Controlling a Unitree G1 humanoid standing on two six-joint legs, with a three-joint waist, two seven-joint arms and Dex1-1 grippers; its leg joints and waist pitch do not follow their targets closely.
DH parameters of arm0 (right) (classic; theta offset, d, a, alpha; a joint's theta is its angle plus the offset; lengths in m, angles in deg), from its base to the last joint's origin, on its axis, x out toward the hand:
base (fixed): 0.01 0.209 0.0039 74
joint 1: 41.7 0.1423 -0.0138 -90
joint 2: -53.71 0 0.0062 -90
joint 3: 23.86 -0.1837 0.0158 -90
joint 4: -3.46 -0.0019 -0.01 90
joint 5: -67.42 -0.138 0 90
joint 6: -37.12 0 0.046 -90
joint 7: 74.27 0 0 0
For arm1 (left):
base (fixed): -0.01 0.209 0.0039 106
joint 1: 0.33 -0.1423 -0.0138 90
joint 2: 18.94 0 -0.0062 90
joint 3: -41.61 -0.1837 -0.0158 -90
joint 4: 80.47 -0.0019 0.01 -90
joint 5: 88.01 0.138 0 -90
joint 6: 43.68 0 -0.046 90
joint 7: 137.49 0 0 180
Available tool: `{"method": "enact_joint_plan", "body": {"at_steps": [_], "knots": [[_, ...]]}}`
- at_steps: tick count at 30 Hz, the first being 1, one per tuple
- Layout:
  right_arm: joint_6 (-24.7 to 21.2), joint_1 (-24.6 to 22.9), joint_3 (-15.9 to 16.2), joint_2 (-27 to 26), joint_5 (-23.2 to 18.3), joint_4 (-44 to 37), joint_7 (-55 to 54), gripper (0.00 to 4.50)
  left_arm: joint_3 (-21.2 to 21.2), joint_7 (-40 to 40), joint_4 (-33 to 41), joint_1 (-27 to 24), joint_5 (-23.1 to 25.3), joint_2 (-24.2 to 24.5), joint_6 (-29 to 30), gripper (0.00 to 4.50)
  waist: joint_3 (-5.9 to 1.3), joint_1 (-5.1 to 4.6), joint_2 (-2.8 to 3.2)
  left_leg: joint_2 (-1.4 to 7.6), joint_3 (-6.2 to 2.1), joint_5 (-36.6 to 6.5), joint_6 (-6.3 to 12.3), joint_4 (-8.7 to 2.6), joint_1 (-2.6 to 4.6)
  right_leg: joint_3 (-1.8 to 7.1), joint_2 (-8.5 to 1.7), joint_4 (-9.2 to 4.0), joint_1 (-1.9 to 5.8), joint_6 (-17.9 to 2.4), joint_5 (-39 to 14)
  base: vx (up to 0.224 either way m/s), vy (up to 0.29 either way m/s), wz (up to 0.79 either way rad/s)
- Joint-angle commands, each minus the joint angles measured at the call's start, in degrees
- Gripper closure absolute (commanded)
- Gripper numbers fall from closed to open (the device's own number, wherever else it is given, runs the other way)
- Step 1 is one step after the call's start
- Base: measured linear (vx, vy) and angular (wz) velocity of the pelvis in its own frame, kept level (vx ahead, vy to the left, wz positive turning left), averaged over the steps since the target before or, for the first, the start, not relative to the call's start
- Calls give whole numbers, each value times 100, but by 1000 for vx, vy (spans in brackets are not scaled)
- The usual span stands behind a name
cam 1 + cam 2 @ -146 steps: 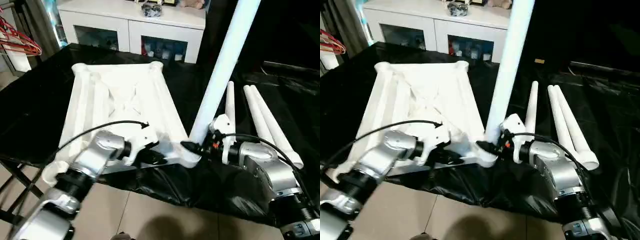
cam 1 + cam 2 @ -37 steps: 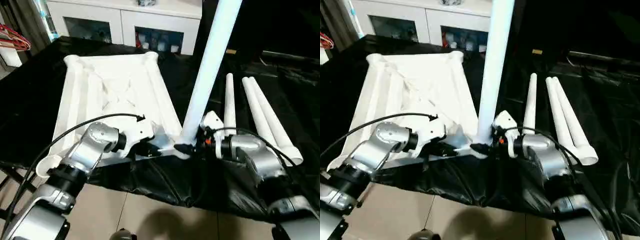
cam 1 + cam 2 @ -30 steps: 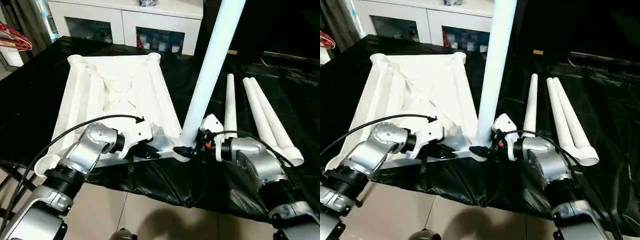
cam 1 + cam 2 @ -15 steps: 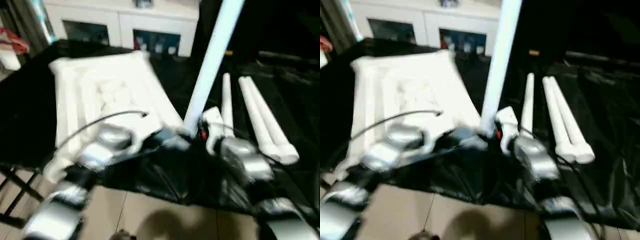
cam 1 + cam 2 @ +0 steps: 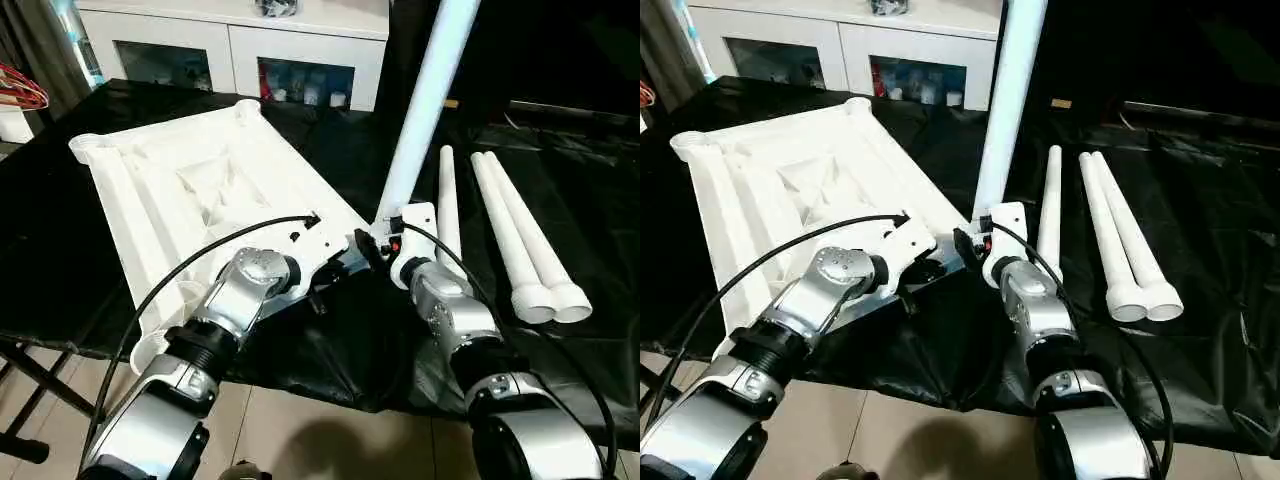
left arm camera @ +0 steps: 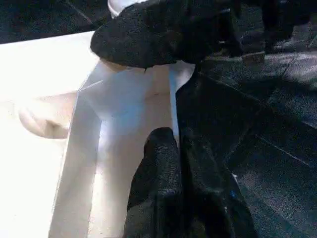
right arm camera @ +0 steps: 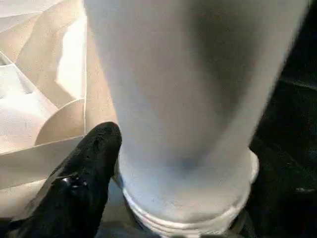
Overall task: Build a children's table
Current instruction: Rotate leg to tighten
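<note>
The children's table top lies upside down on the black sheet, ribbed underside up. One white leg stands upright in the socket at its near right corner. My right gripper is at the base of this leg, which rises wide and close in the right wrist view. My left gripper is shut, its two black fingers pressed together on the top's near rim beside that corner. Three spare legs lie side by side to the right.
A white glass-doored cabinet stands behind the work surface. Red hangers show at the far left. The black sheet hangs over the near edge, with tiled floor and a black stand leg below.
The table top has turned on the sheet, its far end swinging left, with the upright leg still in its corner. Both grippers stayed at that corner. The head view has also shifted.
</note>
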Motion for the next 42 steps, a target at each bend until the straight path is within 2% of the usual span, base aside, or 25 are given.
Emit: {"method": "enact_joint_plan", "body": {"at_steps": [1,2,4,6,10,13,16,20,22,27,31,34,38,42], "knots": [[-115,44,247,-234,1,212,249,58,-358,275,316,34,-83,-218,-338,450,-419,-6,93,561,-284,-1181,15,-426,114,502,-785,-441,254,-981,-1049,0,0,0],[-57,62,275,-202,42,237,269,43,-365,342,343,0,-70,-181,-378,450,-415,-7,89,558,-281,-1154,23,-425,110,504,-782,-435,250,-991,-1008,0,0,0],[66,59,360,-85,135,207,463,43,-374,596,451,-100,-103,-47,-447,450,-424,0,107,558,-282,-1061,50,-416,94,500,-794,-407,265,-1048,-856,0,0,0],[128,6,443,39,199,92,776,43,-397,845,536,-185,-139,102,-513,450,-424,-12,100,552,-279,-1031,90,-411,85,500,-784,-394,274,-1070,-765,0,0,0],[139,-174,670,367,249,-299,1497,43,-457,1284,616,-299,-173,396,-686,450,-401,-21,98,551,-276,-1128,165,-412,79,500,-779,-428,281,-1011,-997,0,0,0],[159,-296,809,590,275,-543,1954,43,-484,1529,649,-338,-194,564,-775,450,-393,-21,111,567,-276,-1208,137,-426,104,502,-764,-436,254,-998,-1111,0,0,0],[141,-439,954,875,232,-823,2610,43,-481,1847,710,-388,-238,749,-911,450,-395,4,109,561,-273,-1196,129,-417,97,506,-774,-440,268,-997,-1141,0,0,0],[25,-605,1119,1192,155,-1184,3289,43,-463,2216,761,-425,-322,968,-1049,450,-403,51,104,566,-263,-1049,240,-406,85,490,-742,-409,276,-1011,-920,0,0,0],[-34,-682,1187,1349,120,-1350,3563,66,-464,2367,745,-430,-323,1101,-1157,450,-401,88,104,575,-260,-1095,235,-404,98,492,-754,-413,261,-1006,-1005,0,0,0],[-118,-744,1189,1483,39,-1487,3839,101,-459,2606,733,-455,-338,1255,-1271,450,-397,96,103,576,-273,-1192,156,-413,100,490,-766,-440,263,-980,-1259,0,0,0],[-235,-826,1242,1554,-36,-1652,4098,122,-481,2834,773,-508,-380,1382,-1339,450,-409,104,107,578,-271,-1104,185,-406,96,487,-753,-415,254,-996,-1108,0,0,0],[-371,-920,1299,1603,-93,-1839,4282,156,-470,2995,763,-527,-417,1445,-1383,450,-406,107,104,577,-267,-1108,188,-409,99,487,-749,-415,257,-1012,-1078,0,0,0],[-477,-995,1299,1599,-130,-1952,4388,169,-461,3055,720,-512,-436,1464,-1418,450,-395,112,106,579,-272,-1221,135,-417,106,487,-768,-442,251,-977,-1309,0,0,0],[-566,-1068,1213,1463,-168,-1921,4133,173,-360,2855,620,-454,-471,1323,-1295,450,-399,112,99,574,-271,-1167,105,-414,104,495,-770,-441,249,-967,-1292,0,0,0]]}}
